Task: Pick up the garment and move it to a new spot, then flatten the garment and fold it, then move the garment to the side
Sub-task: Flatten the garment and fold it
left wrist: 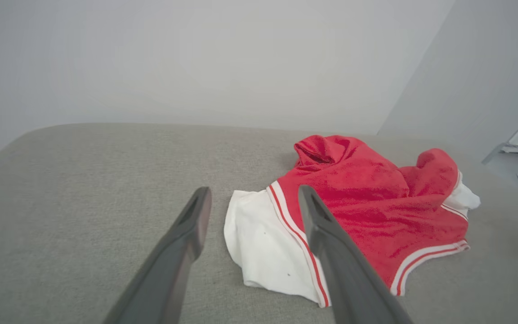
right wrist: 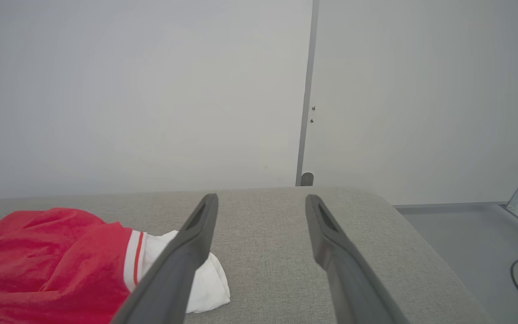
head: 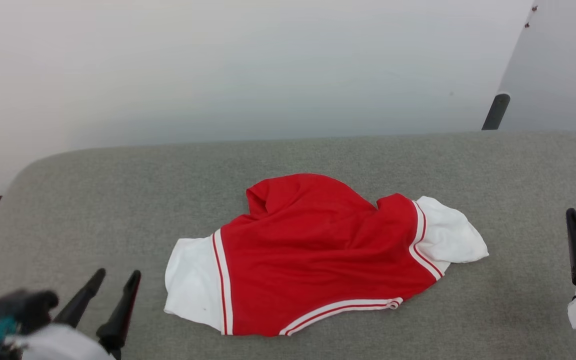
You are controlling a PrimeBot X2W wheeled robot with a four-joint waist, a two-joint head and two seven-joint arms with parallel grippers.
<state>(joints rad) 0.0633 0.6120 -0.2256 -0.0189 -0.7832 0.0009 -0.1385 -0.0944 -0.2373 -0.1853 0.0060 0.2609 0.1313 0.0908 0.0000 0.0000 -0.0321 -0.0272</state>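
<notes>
Near edge first: left gripper (head: 118,275) hovers well above the table at the near left, fingers spread wide, nothing between them, not touching cloth. Right gripper (right wrist: 262,200) is at the near right, fingers also spread and empty, hovering over bare grey padded table (head: 93,200). Next out, the garment (head: 318,255) lies crumpled around the middle of the table, not flattened and not folded; judging by that, the pick-up step has not begun. Its long axis runs left to right and is slightly skewed, with the left end nearer and the right end farther. The left white sleeve (head: 190,280) is the closest part, just right of the left gripper's fingertips and a bit farther out. The right white sleeve (head: 450,235) is well apart from the right gripper, off to its left. So the left arm looks nearer for a first pinch, with the sleeve or the striped hem (head: 343,310) as the likely edge. The red body bunches up towards the far side. Beyond it are the table's far rim, a dark post (head: 495,111) at far right, and a plain pale wall (head: 218,65).
</notes>
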